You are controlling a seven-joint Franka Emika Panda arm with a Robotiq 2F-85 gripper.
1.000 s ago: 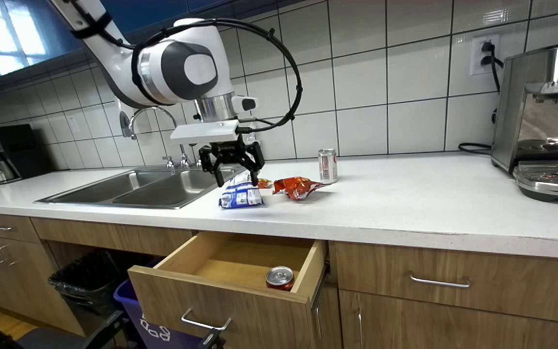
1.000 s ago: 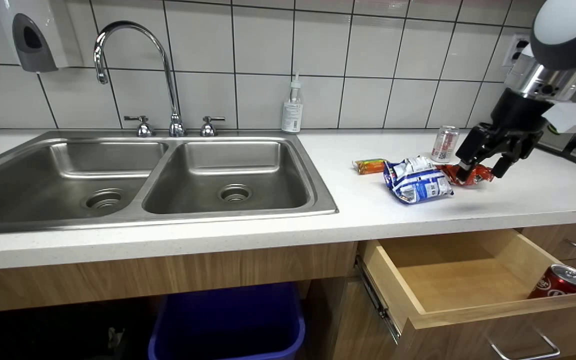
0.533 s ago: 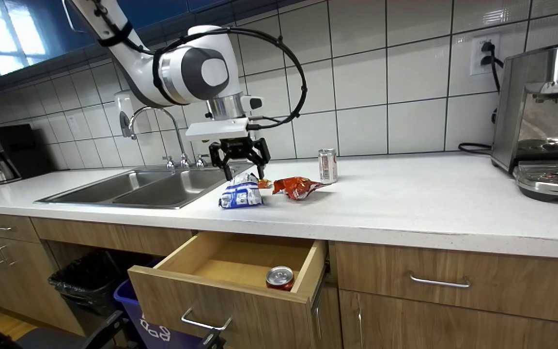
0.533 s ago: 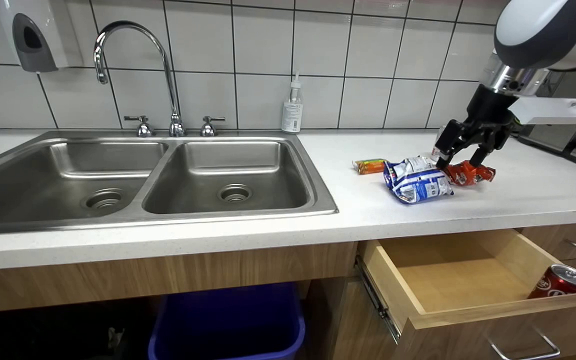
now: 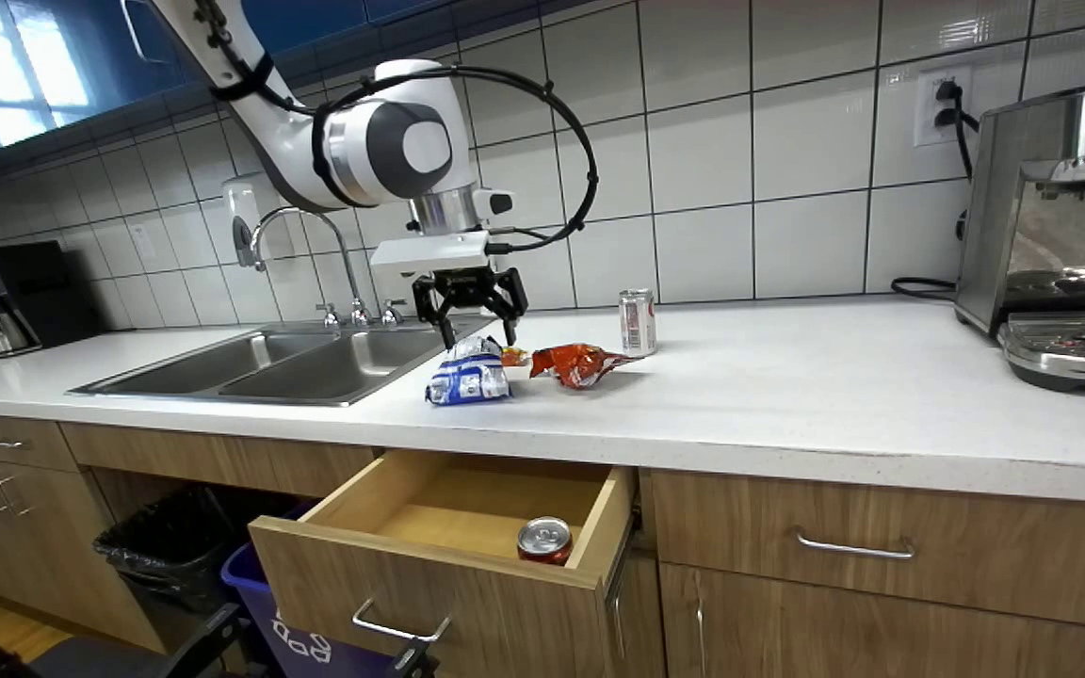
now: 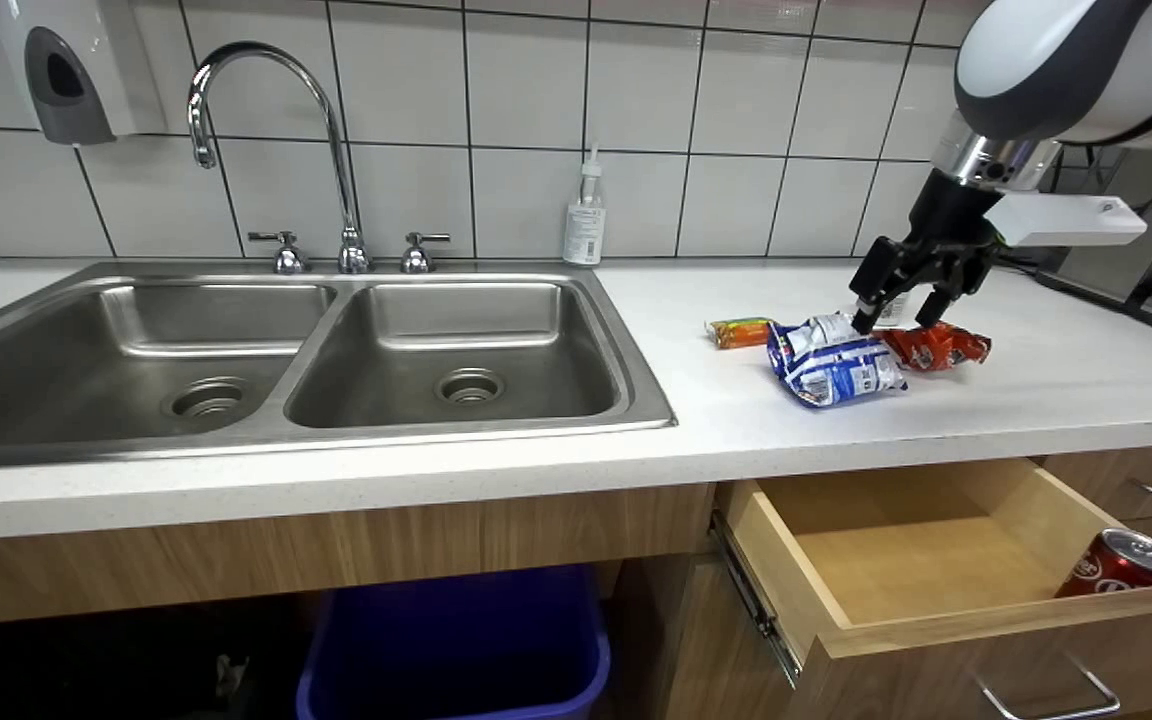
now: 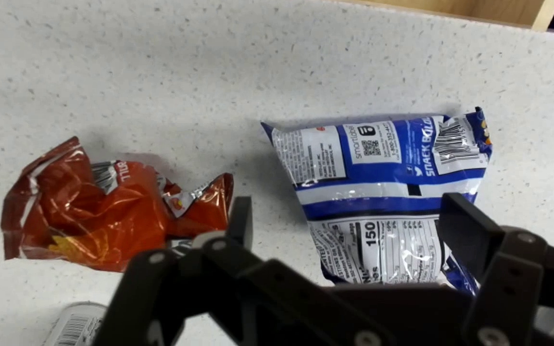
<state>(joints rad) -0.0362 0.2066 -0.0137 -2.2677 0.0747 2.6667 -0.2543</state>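
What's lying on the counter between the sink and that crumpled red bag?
Two things: a small orange packet and a blue-and-white bag. Both exterior views show them between the sink and the red bag.

In an exterior view, shows a wall dispenser [image 6: 96, 60] at upper left, a double sink [image 6: 314, 350] at middle left, a pump bottle [image 6: 585, 222] at upper middle.

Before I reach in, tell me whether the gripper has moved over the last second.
Yes. In an exterior view the gripper has shifted left and slightly up in the picture, appearing closer to the sink than before.
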